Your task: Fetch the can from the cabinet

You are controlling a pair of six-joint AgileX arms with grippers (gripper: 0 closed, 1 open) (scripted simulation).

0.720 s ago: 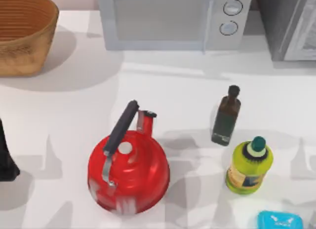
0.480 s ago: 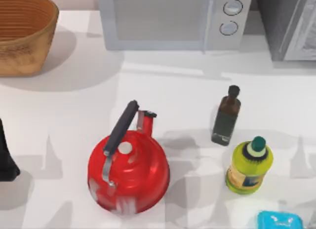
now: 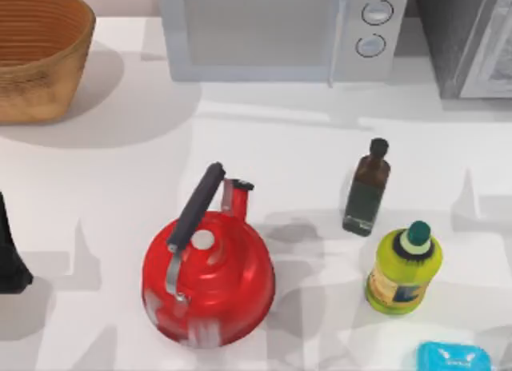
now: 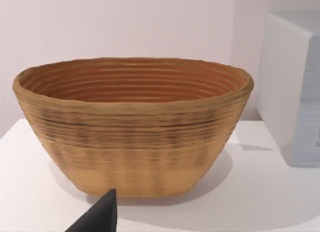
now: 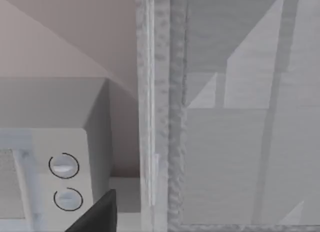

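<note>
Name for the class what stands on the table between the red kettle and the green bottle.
In the top view, the dark glass bottle stands between the red kettle and the green bottle, set slightly toward the microwave; otherwise bare white table.

**Three cameras, one desk**

The top view looks down at a slant on the desk [image 3: 264, 139]. The left wrist view faces the basket [image 4: 132, 124] close and level. The right wrist view looks closely at the cabinet [image 5: 225, 117] beside the microwave [image 5: 45, 157]. Top view shares basket [image 3: 36, 51], microwave [image 3: 280, 31] and cabinet [image 3: 468, 39].
</note>
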